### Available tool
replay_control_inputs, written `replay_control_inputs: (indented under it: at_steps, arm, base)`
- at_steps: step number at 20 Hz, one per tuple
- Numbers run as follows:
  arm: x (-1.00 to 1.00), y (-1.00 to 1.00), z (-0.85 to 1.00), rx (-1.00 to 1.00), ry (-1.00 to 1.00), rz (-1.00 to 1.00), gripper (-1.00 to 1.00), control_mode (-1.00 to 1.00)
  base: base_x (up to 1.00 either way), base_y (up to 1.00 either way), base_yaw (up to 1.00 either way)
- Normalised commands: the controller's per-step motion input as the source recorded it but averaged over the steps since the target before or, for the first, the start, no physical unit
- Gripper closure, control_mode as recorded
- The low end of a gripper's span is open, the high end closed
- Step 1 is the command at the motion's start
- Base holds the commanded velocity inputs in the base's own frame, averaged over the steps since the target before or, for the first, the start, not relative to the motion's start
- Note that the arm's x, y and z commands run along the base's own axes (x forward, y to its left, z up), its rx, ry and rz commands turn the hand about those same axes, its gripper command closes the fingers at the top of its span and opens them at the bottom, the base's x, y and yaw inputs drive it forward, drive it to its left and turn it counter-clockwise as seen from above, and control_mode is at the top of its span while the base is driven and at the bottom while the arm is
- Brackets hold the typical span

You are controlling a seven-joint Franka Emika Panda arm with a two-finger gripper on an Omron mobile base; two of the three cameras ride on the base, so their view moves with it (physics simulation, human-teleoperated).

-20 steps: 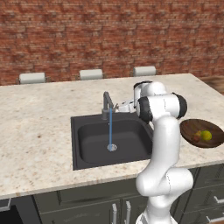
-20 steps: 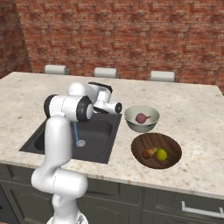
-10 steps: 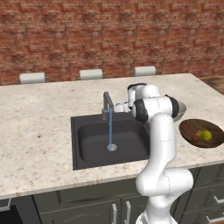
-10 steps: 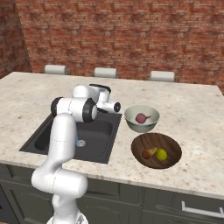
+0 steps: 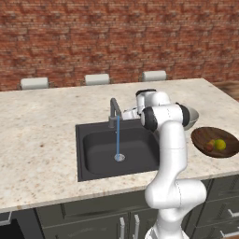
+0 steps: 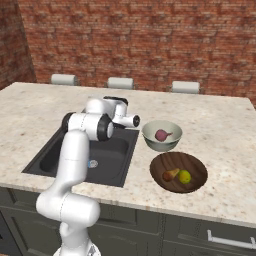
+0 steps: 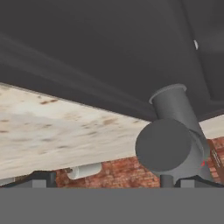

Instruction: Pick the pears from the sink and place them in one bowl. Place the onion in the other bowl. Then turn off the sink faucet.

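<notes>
On the pale speckled stone surface (image 5: 42, 140), the dark grey rectangular sink (image 5: 95, 149) has a thin blue stream falling from the small grey metal faucet (image 5: 113, 111), with the jaws of the gripper (image 5: 127, 113) spread wide just beside its base. Rightward, the pale grey-white bowl (image 6: 150, 134) holds the pink-red round onion (image 6: 161, 134). Nearer, the shallow dark brown wooden bowl (image 6: 195, 165) carries the yellow-green and brownish-orange pears (image 6: 178, 175).
</notes>
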Motion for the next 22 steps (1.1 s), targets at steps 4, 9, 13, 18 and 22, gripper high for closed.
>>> replay_control_inputs:
  at_steps: [4, 9, 13, 18, 22]
  arm:
    - [0.38, 0.14, -0.14, 0.00, 0.04, 0.00, -1.00, -1.00]
    - [0.14, 0.25, 0.00, 0.00, 0.00, -0.05, -1.00, -1.00]
    - [0.04, 0.38, 0.00, 0.00, 0.00, -0.03, 1.00, -1.00]
    - [0.02, 0.14, 0.00, 0.00, 0.00, -0.03, 1.00, -1.00]
    - [0.00, 0.00, 0.00, 0.00, 0.00, 0.00, 1.00, -1.00]
  base:
    - [0.00, 0.00, 0.00]
    - [0.00, 0.00, 0.00]
    - [0.00, 0.00, 0.00]
    - [0.00, 0.00, 0.00]
    - [0.00, 0.00, 0.00]
